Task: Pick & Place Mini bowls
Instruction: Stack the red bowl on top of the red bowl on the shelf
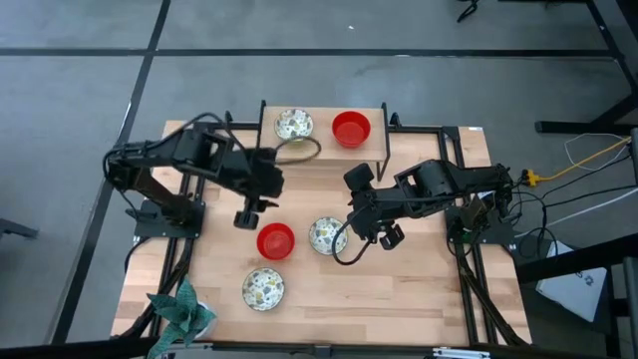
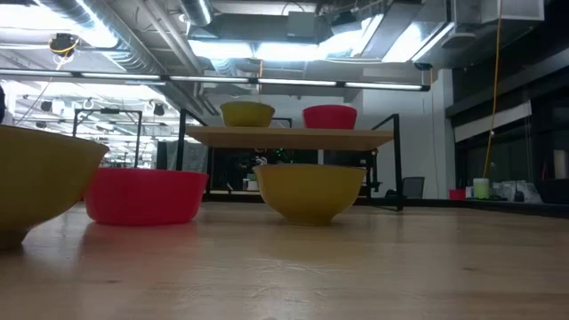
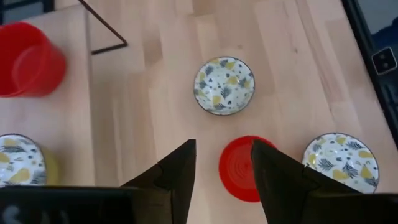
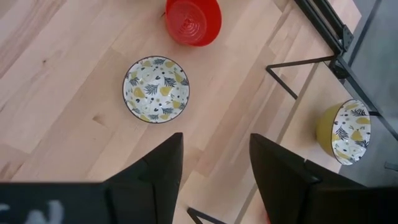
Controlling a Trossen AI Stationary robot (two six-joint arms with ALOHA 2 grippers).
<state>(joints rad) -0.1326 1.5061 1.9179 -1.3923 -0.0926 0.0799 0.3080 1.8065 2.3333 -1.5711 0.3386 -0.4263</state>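
Grippers: left gripper released above table | right gripper released, hovering

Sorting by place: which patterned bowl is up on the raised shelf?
The speckled white floral bowl beside the glossy red bowl; the other two patterned bowls sit on the tabletop.

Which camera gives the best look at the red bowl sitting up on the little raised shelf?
The high view: the red bowl shows whole from above on the shelf, beside a patterned bowl. The low view shows only its side profile. The left wrist view catches it at the edge, cropped. The right wrist view doesn't clearly show it.
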